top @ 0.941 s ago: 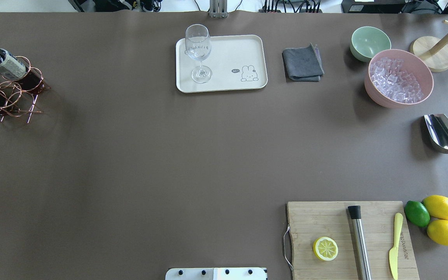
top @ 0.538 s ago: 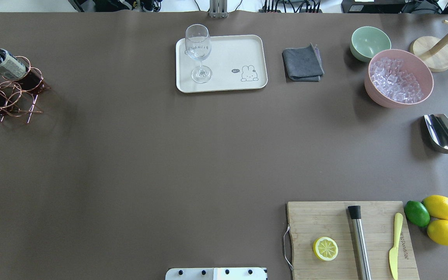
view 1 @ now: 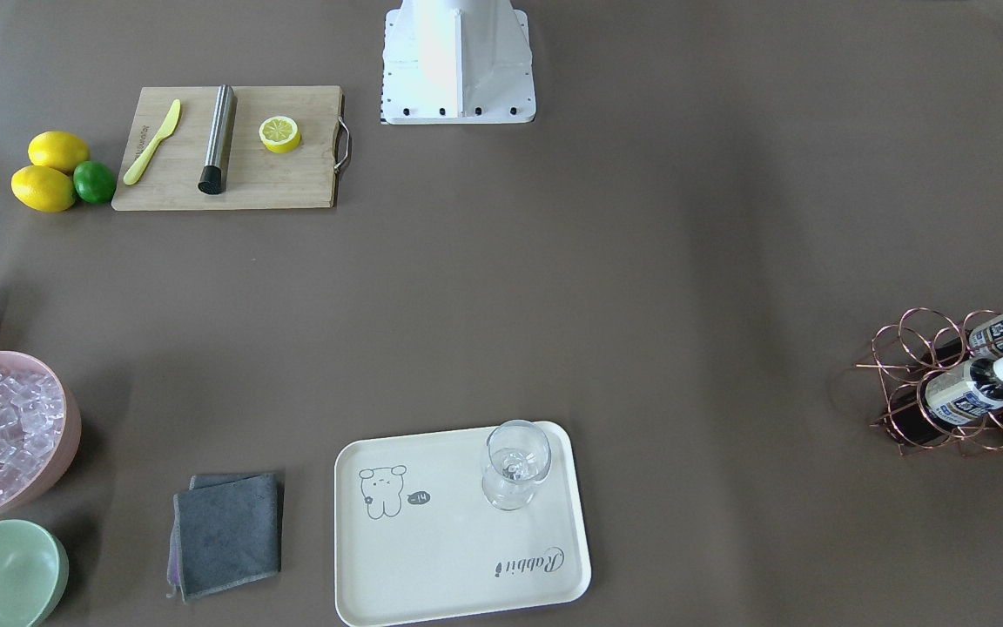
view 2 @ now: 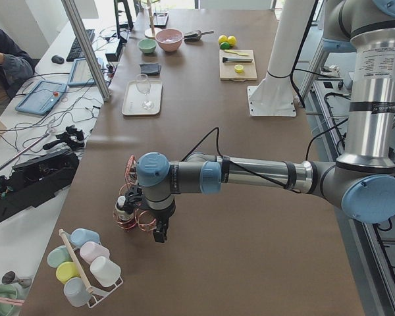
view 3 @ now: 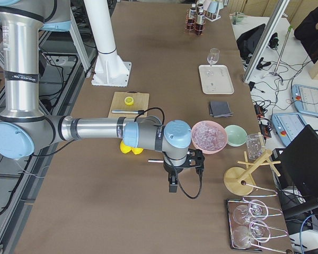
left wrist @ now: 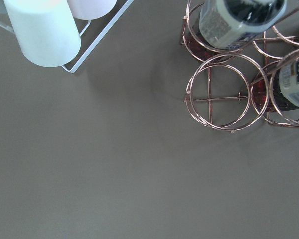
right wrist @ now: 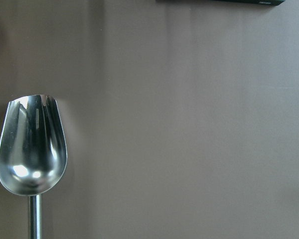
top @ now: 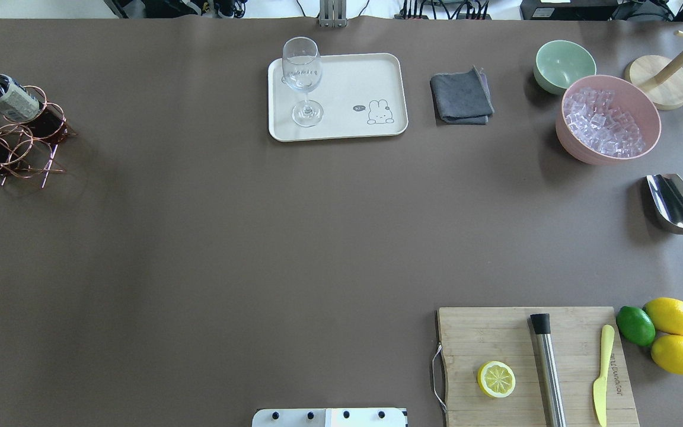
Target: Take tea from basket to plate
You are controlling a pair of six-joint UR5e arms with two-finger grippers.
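Opening step, by the look of it: approach to the basket, nothing of the carry begun. Across the table (top: 199, 237), left arm (view 2: 250, 176) stretched out long and low, right arm (view 3: 95, 129) likewise at the opposite end, over by the scoop (right wrist: 32, 144) and out of this job. Plate (top: 371, 77) at the far middle, well apart from the basket (top: 12, 145), bare but for a glass (top: 302, 71) on one end. Tea (view 1: 972, 392) standing upright in the rings, white caps showing, untouched. Left gripper (view 2: 159, 234) hanging just beside the basket, not above a bottle. Spread or pressed together? Cannot tell from the side view alone. Same for the right gripper (view 3: 172, 185): cannot tell.

Next, as a judgement: slide across over one bottle, spread wide enough for its body, come down between the wires, pinch, then draw out along the ring's line to avoid snagging copper. After that, a long carry and a set-down on the bare end, clear of the glass.

Now the views. From the left wrist: one empty ring right of centre, two bottles cut off at the frame edge, no fingertips at all. From overhead and front: basket, tea and plate laid out plainly, yet no arm anywhere. Only from the two side cameras: the arms themselves.
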